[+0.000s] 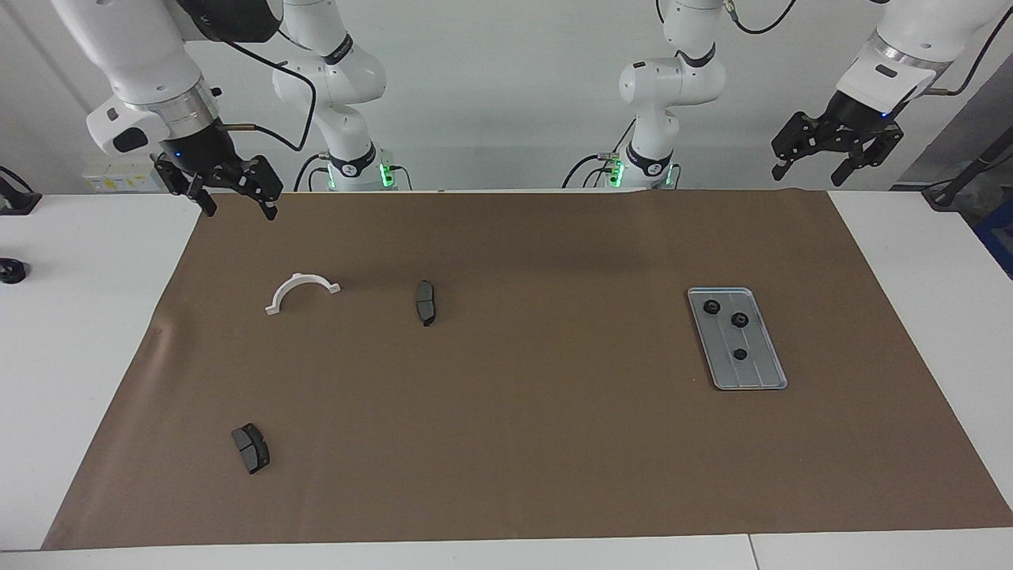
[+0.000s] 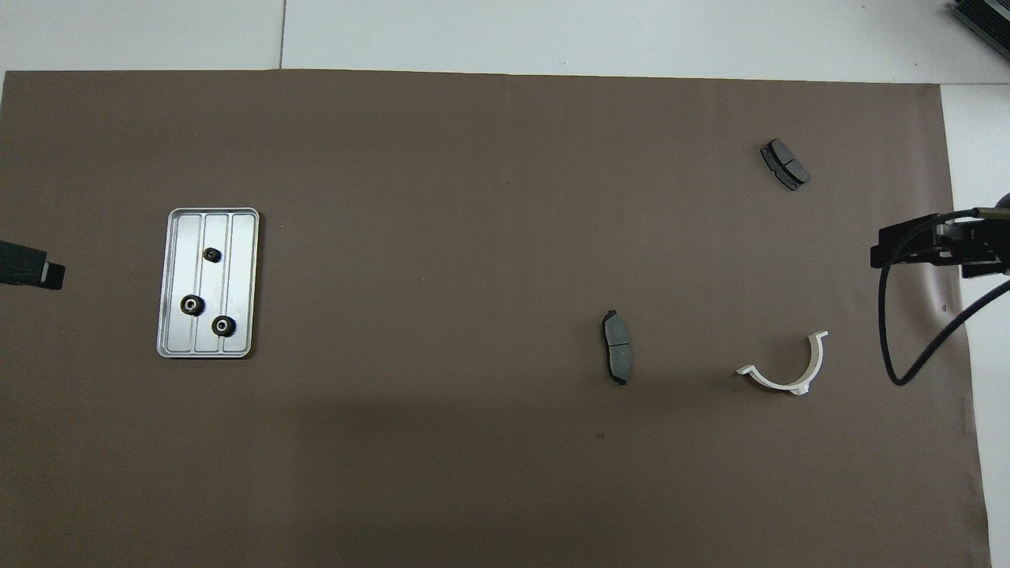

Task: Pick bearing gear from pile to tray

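Note:
The silver tray (image 1: 764, 372) (image 2: 241, 276) lies on the brown mat toward the left arm's end. Three small black bearing gears sit in it (image 1: 711, 307) (image 1: 740, 319) (image 1: 740, 354) (image 2: 211, 254). The pile toward the right arm's end shows a white half-ring bracket (image 1: 302, 291) (image 2: 785, 367) and two dark brake pads (image 1: 426, 302) (image 1: 251, 447). My left gripper (image 1: 809, 172) hangs open and empty, high over the middle of the mat's left side. Only its tip (image 2: 35, 274) shows from overhead. My right gripper (image 1: 240, 210) (image 2: 907, 246) waits open and empty over the middle of the mat's right side.
The brown paper mat (image 1: 506, 475) covers most of the white table. A small black object (image 1: 12, 271) sits on the bare table past the right arm's end. A black cable (image 2: 899, 347) loops down from the right arm near the bracket.

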Available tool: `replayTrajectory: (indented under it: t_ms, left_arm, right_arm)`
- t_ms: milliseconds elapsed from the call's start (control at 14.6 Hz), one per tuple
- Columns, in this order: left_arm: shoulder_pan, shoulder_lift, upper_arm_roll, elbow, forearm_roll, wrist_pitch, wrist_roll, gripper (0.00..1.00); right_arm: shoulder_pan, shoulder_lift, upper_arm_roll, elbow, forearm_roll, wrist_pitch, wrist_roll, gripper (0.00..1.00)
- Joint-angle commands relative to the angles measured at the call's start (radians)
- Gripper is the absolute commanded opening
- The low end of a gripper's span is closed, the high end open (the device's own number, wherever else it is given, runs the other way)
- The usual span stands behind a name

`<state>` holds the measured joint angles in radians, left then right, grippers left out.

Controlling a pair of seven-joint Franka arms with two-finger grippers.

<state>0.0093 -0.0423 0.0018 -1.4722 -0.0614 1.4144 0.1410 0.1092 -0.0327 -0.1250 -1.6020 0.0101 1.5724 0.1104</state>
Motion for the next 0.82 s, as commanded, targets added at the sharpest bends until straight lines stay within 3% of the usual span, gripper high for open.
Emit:
replayTrajectory:
  t_ms: [0,342,547,752]
  left_arm:
    - [0.020,-0.024,-0.020,-0.014,0.017,-0.017,-0.004,1.00]
    - [0.012,-0.028,-0.020,-0.022,0.060,-0.037,-0.012,1.00]
    - [0.009,-0.068,-0.023,-0.103,0.072,0.020,-0.088,1.00]
    - [0.008,-0.059,-0.026,-0.112,0.071,0.061,-0.121,1.00]
  right_arm:
    - [-0.003,-0.021,-0.002,-0.022,0.014,0.011,-0.023,1.00]
    - [-0.003,-0.021,-0.002,-0.022,0.014,0.011,-0.023,1.00]
    - [-0.003,-0.021,-0.002,-0.022,0.014,0.011,-0.023,1.00]
    - [-0.003,-0.021,-0.002,-0.022,0.014,0.011,-0.023,1.00]
